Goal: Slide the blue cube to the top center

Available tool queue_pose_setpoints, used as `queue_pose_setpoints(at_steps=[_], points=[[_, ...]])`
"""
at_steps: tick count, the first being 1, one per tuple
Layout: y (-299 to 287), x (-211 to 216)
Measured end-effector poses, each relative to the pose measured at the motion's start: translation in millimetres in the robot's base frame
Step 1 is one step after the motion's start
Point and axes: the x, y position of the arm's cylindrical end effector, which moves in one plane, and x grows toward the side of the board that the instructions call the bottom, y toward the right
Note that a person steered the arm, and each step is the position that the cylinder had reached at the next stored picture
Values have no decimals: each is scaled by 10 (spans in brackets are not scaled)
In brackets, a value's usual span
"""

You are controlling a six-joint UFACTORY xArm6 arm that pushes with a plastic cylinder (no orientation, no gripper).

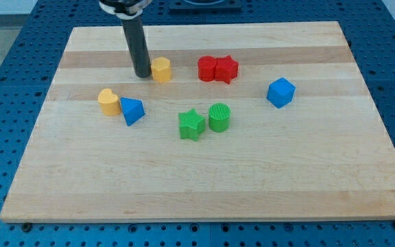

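Observation:
The blue cube (280, 92) sits on the wooden board (204, 185) at the view's right, a little above mid-height. My tip (142, 74) rests on the board at the upper left of centre, right beside a yellow hexagonal block (161, 69), on its left. The blue cube is far to the right of my tip, with the red blocks between them.
Two red blocks, one rounded (207, 68) and one star-shaped (226, 68), touch each other near the top centre. A yellow block (108, 101) and a blue triangular block (132, 110) sit at the left. A green star (191, 125) and a green cylinder (219, 117) sit at centre.

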Motion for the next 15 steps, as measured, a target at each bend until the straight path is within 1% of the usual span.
queue_pose_setpoints(at_steps=[2,3,5,6,14,15], points=[[354,0],[380,0],[268,-202],[268,-196],[448,-36],[449,108]])
